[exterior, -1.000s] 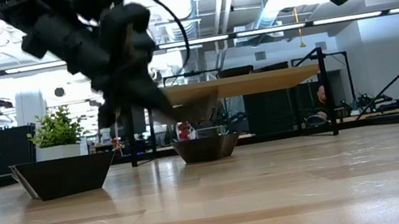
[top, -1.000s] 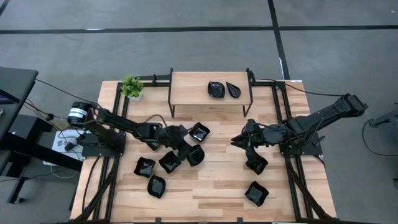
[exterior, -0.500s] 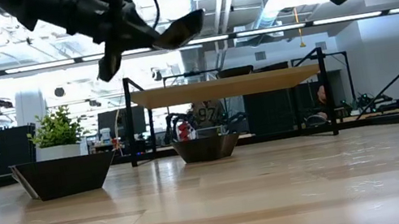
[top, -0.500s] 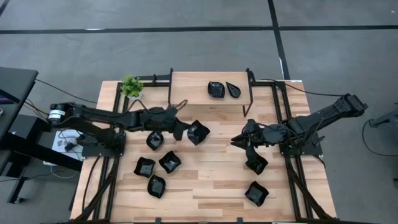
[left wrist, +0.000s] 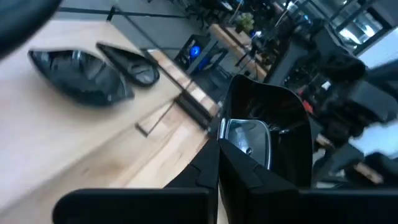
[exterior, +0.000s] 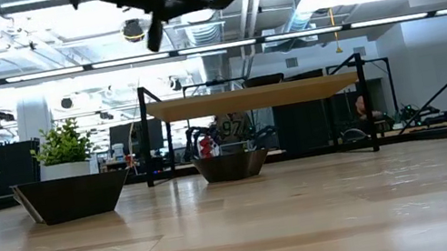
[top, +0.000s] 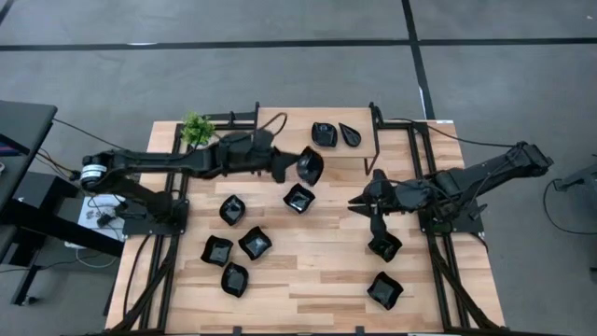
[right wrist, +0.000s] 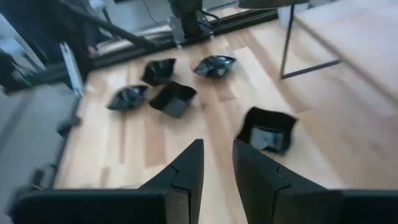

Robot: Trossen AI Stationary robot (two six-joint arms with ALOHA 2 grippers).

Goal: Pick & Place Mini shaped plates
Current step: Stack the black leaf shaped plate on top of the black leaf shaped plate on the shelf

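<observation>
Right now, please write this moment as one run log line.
left hand: shut on plate, above shelf | right hand: empty, open, hovering | shelf: two plates

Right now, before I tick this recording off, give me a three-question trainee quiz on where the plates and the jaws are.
1. True or false: the left gripper holds a black plate in the air beside the raised shelf.
2. How many plates already lie on the shelf? A) none B) two C) four
3. Fill in: the right gripper has its jaws ____ and carries nothing.

Key: 1 true. 2 B: a squarish plate and a teardrop plate. 3 open; it hangs above the table near a plate on the right.
</observation>
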